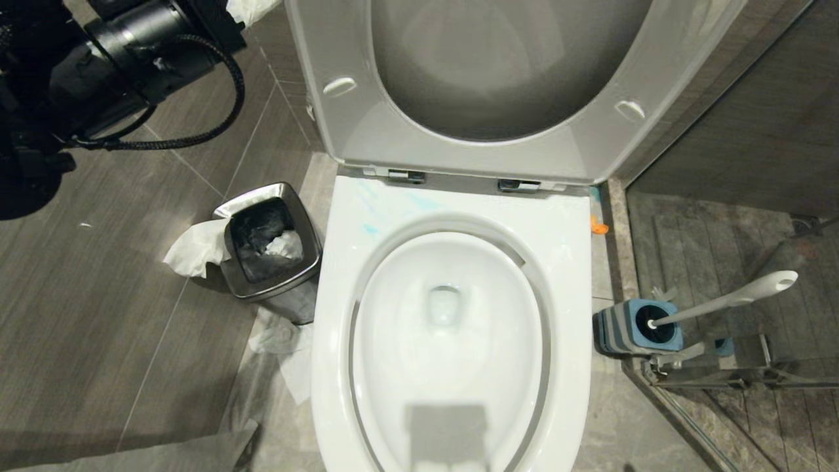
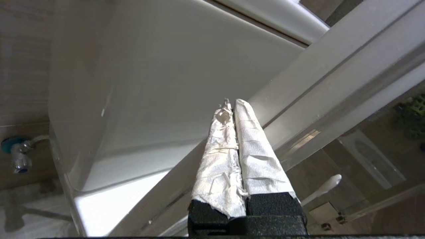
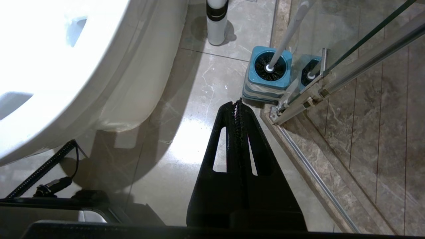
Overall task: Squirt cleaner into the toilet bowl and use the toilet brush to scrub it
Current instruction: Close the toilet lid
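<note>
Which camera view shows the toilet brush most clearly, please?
The right wrist view: the toilet brush stands in its blue holder, seen from close above. The head view shows its whole white handle, but farther away. The left wrist view shows only the handle's end.

Head view steeply down on toilet bowl (image 1: 452,341), both wrist views share toilet brush (image 3: 269,68)

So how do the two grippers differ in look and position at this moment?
The left gripper has white paper wrapped around its fingers; the right gripper shows bare black fingers. The left is raised beside the upright toilet lid; the right hangs low over the floor, pointing toward the toilet brush in its blue holder. Both are shut and hold nothing.
</note>
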Robot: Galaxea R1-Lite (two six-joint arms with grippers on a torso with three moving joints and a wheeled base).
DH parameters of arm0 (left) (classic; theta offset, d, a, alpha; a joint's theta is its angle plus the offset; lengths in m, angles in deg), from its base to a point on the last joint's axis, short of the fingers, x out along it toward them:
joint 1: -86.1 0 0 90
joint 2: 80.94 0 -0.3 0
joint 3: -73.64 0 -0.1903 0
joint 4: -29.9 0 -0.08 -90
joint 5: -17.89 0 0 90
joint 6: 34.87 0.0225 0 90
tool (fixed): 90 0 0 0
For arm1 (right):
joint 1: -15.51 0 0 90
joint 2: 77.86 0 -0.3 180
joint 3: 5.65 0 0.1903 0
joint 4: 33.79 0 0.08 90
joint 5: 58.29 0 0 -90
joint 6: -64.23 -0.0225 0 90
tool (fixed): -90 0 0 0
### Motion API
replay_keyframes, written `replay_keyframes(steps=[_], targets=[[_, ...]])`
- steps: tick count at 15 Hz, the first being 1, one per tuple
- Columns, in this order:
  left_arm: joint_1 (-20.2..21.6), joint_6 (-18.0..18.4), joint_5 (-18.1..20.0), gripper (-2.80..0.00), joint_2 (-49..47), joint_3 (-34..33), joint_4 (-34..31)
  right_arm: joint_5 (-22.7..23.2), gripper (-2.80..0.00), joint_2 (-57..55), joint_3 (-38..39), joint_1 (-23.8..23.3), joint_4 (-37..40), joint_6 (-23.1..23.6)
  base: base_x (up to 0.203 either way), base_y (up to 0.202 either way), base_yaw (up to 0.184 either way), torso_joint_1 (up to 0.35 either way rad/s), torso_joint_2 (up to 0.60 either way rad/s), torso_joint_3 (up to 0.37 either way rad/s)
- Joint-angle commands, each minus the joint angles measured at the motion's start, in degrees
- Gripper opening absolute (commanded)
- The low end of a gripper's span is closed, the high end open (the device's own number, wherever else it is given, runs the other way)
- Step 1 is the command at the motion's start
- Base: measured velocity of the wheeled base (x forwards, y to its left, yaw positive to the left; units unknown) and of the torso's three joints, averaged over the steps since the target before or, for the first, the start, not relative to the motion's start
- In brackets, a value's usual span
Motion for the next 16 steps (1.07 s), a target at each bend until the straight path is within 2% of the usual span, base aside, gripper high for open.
replay_keyframes(steps=[1, 4, 7, 11, 14, 16], targets=[[0.01, -0.07, 0.14, -2.80, 2.58, -4.93, 0.08, 0.01, -2.80, -0.09, 0.08, 0.04, 0.02, -0.03, 0.000, 0.000, 0.000, 0.000, 0.00, 0.000], [0.01, -0.30, 0.07, -2.80, 5.76, -9.35, -0.86, 0.01, -2.80, -0.03, 0.01, 0.07, 0.02, -0.03, 0.000, 0.000, 0.000, 0.000, 0.00, 0.000], [0.01, -0.44, -0.02, -2.80, 9.02, -10.66, -5.56, 0.01, -2.80, -0.05, 0.01, 0.03, 0.02, -0.03, 0.000, 0.000, 0.000, 0.000, 0.00, 0.000], [0.10, -3.04, -0.93, -2.80, 14.24, -10.91, -13.19, 0.01, -2.80, 0.00, 0.01, 0.10, 0.02, -0.03, 0.000, 0.000, 0.000, 0.000, 0.00, 0.000], [0.11, -2.44, -2.28, -2.80, 17.96, -10.86, -20.45, 0.01, -2.80, -0.09, 0.01, 0.08, 0.02, -0.03, 0.000, 0.000, 0.000, 0.000, 0.00, 0.000], [1.08, -0.72, -3.05, -2.80, 19.02, -10.81, -22.00, 0.01, -2.80, -0.01, 0.01, 0.10, 0.02, -0.03, 0.000, 0.000, 0.000, 0.000, 0.00, 0.000]])
